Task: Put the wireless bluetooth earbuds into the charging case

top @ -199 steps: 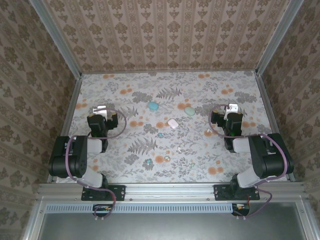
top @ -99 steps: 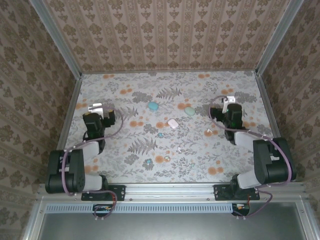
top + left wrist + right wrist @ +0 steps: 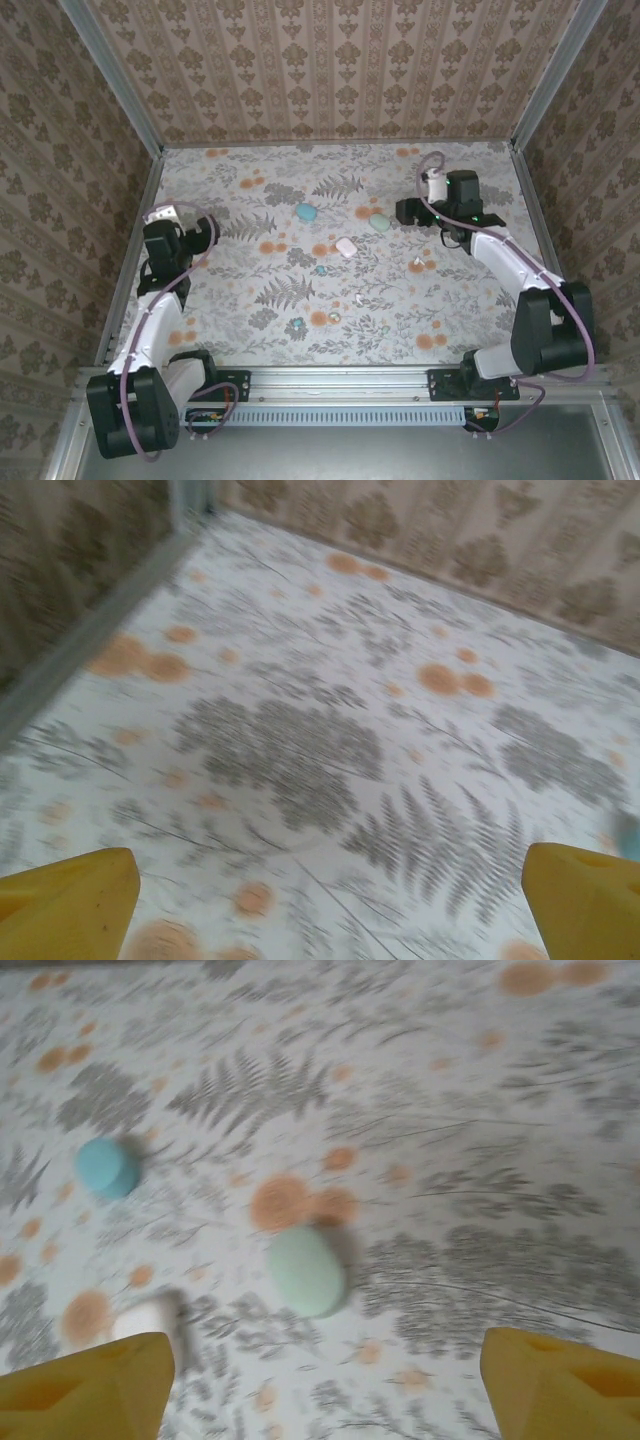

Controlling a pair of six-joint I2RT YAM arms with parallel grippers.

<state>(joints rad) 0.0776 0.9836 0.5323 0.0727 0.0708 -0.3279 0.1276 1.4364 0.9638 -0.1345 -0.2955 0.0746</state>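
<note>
My left arm (image 3: 150,320) stretched far left, left end effector (image 3: 330,900) gaping wide, empty, right arm (image 3: 510,262) bent leftward, right end effector (image 3: 320,1380) spread wide, empty, near the mint charging case (image 3: 306,1270), earbuds (image 3: 320,269) scattered on the tabletop (image 3: 250,300), my wrist views blurred

Soft, even light; both wrist views blur noticeably.

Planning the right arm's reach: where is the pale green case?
Top view: the pale green case lies right of centre, just left of the right gripper, blue case farther left.
</note>
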